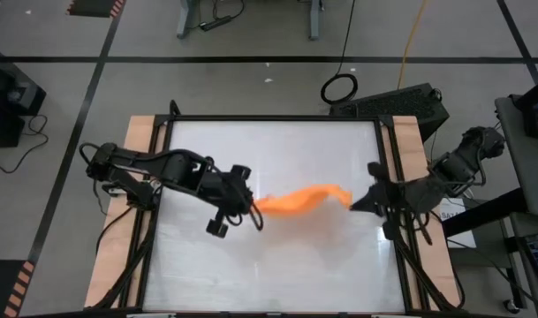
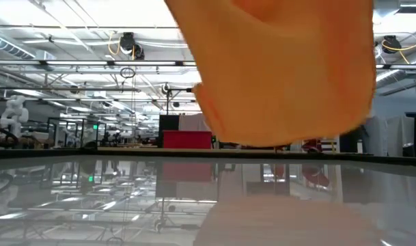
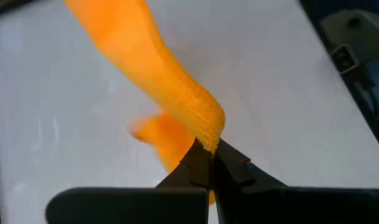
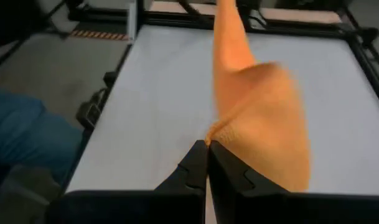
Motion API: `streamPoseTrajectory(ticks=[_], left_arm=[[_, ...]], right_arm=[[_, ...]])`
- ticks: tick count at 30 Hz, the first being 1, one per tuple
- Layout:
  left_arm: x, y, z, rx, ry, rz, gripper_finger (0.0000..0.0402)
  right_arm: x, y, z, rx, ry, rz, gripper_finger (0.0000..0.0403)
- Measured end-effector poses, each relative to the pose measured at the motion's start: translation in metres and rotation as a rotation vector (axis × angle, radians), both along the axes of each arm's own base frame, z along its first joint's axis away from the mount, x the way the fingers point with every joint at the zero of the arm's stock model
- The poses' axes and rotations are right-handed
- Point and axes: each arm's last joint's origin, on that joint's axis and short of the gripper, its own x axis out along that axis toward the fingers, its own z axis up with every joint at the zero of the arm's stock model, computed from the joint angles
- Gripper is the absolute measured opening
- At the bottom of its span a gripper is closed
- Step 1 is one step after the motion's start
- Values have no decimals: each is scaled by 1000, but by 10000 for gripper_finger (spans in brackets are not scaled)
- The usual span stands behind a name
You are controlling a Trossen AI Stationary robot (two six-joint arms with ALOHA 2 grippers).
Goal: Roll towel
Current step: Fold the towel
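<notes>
Orange towel [image 2: 283, 68] hanging above the table [image 1: 277, 256], stretched between left gripper [image 1: 253, 208] and right gripper [image 1: 355, 203], each clamped on an end

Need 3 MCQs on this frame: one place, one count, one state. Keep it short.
1. Where is the towel?
A. flat on the table
B. held up between the two claws
C. on the floor

2. How many claws grip it?
A. none
B. one
C. two

3. What state is the left claw in?
A. wide open
B. shut on a towel end
C. out of view

Answers:
1 B: the high view shows it stretched between the claws, and the low view shows it hanging clear of the table.
2 C: each wrist view shows a pinch, the right claw included.
3 B: its fingers meet on orange cloth.
</notes>
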Motion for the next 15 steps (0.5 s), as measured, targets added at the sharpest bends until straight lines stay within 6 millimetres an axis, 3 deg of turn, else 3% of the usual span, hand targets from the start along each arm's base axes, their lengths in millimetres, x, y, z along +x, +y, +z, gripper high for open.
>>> streamPoseTrajectory(ticks=[7,15], left_arm=[[1,13,3,184,-59,157,2],[9,67,6,396,-98,418,2]], right_arm=[[-2,-12,-4,-181,-10,-171,0],[-10,-42,-8,-395,18,-473,0]])
